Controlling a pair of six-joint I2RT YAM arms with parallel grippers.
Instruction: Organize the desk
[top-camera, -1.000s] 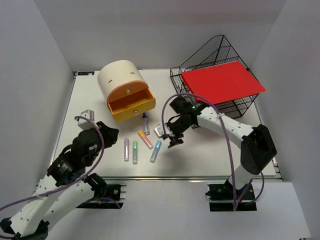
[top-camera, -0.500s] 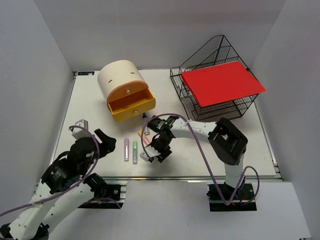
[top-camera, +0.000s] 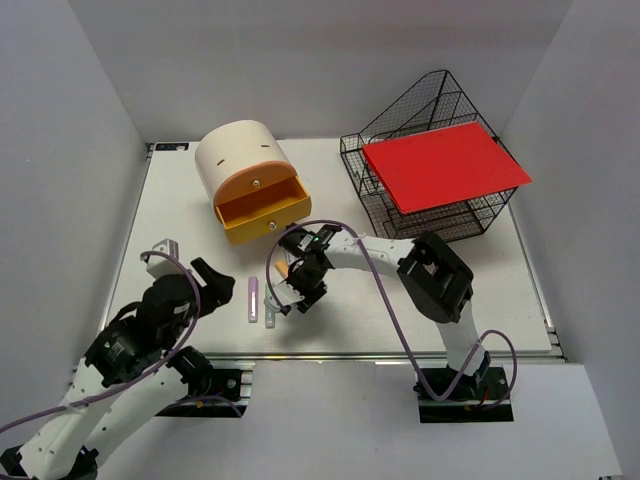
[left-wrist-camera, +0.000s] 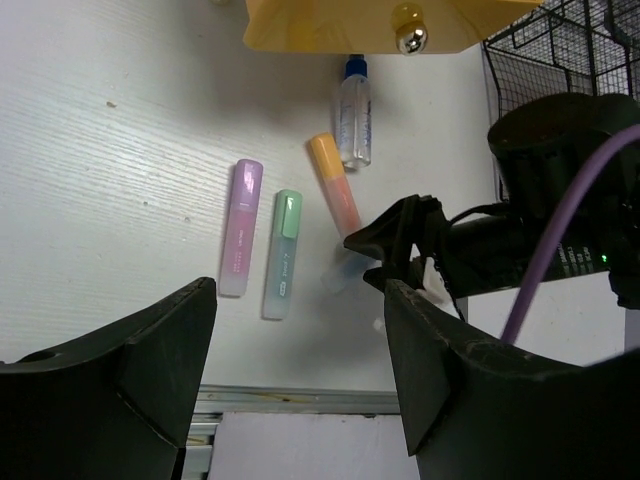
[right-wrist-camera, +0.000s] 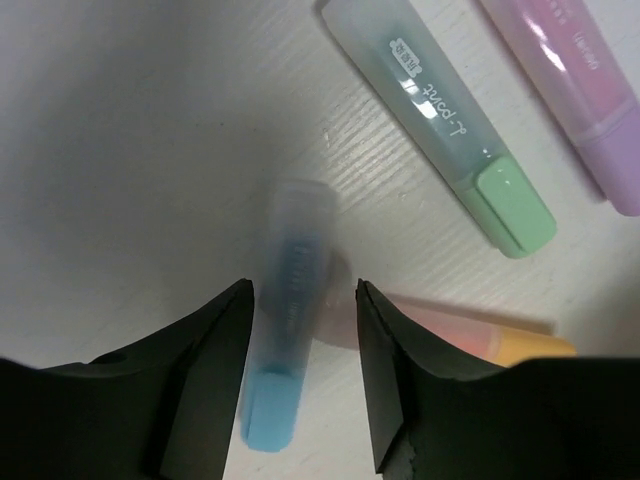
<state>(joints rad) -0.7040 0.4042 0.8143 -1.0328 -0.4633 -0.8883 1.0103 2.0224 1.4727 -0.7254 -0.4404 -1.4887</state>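
A: Where was the surface (top-camera: 510, 280), and could it be handled at all?

B: It lay flat ahead of both arm bases, carrying everything. I judged it rigid and heavy, with nothing on it to take hold of. Organizing it meant moving the small items lying on it.

A: Which items?

B: Toward the front lay a purple highlighter (left-wrist-camera: 240, 228), a green highlighter (right-wrist-camera: 440, 110) just beside it, an orange highlighter (left-wrist-camera: 335, 190) and a blue highlighter (right-wrist-camera: 275, 420). A small clear bottle (left-wrist-camera: 353, 115) lay just in front of the cream-and-orange drawer box (top-camera: 245, 165), whose lower drawer (top-camera: 262, 215) stood pulled out. A red folder (top-camera: 445, 165) rested on the black wire basket (top-camera: 400, 120) at the far right.

A: And the right end effector (right-wrist-camera: 302, 292)?

B: It was down over the blue highlighter with its jaws parted, one finger on each side of the barrel. Slim gaps showed, so it gripped nothing.

A: The left end effector (left-wrist-camera: 300, 290)?

B: It was wide open and empty, held above the surface to the left of the pens.

A: How would the blue highlighter handle?

B: Probably as light, stiff, smooth plastic, and a rounded barrel could roll or squirt out of a pinch. I would have taken it across the middle of the barrel, clear of the cap, with the fingers square to its length. The orange highlighter lay close by, so a careless closing risked nudging it.
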